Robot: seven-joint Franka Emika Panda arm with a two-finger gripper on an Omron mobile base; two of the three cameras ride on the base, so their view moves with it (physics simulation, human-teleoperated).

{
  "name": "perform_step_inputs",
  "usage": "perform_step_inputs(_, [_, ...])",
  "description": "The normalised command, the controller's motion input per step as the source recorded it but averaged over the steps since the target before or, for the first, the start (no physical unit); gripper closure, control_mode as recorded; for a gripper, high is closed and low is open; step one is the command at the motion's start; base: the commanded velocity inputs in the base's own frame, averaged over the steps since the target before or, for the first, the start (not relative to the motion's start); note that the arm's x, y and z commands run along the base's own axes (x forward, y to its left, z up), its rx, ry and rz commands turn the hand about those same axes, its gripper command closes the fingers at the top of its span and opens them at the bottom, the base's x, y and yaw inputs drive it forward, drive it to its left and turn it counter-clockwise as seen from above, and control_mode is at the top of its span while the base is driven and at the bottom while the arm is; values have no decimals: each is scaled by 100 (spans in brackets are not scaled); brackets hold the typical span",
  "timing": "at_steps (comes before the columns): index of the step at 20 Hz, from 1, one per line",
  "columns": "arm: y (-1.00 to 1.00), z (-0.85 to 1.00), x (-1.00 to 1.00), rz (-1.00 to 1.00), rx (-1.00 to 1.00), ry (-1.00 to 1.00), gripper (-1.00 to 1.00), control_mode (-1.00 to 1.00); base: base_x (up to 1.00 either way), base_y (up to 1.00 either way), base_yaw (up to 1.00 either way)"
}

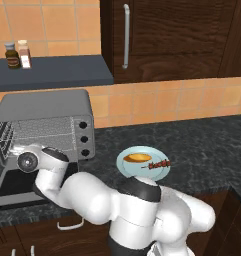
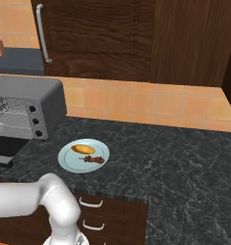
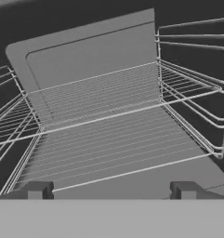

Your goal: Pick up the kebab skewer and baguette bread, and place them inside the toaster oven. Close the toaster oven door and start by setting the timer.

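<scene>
The grey toaster oven [image 1: 47, 107] [image 2: 30, 95] stands at the left of the counter with its door [image 1: 7, 186] dropped flat. My arm reaches across that door to the oven mouth. In the hand view my gripper [image 3: 111, 190] is open with nothing between its fingertips [image 3: 35, 190], and it faces the bare wire rack [image 3: 108, 139] inside. To the right of the oven, the baguette bread [image 1: 136, 158] [image 2: 83, 149] and the kebab skewer [image 1: 159, 164] [image 2: 94, 159] lie side by side on a pale-blue plate [image 1: 142, 173] [image 2: 69, 160], far from the gripper.
Three black knobs [image 1: 84, 139] run down the oven's right side. Two bottles [image 1: 12, 55] stand on a dark shelf above it. A wooden cupboard with a metal handle [image 1: 125, 35] hangs behind. Dark marble counter [image 2: 184, 158] stretches right of the plate.
</scene>
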Motion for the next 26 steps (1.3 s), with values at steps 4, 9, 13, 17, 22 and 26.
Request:
perform_step_inputs(4, [40,-25,58,-2,-4,4,-100,-100,0,0,0])
perform_step_inputs(9, [10,-30,64,0,-12,10,-100,-100,0,0,0])
perform_step_inputs(13, [12,-45,50,0,-10,6,-100,-100,0,0,0])
perform_step_inputs(17, [7,-34,42,0,-7,0,-100,-100,0,0,0])
perform_step_inputs(22, [11,-43,14,0,-3,0,-100,-100,0,0,0])
perform_step_inputs(26, [1,-15,21,0,0,0,-100,-100,0,0,0])
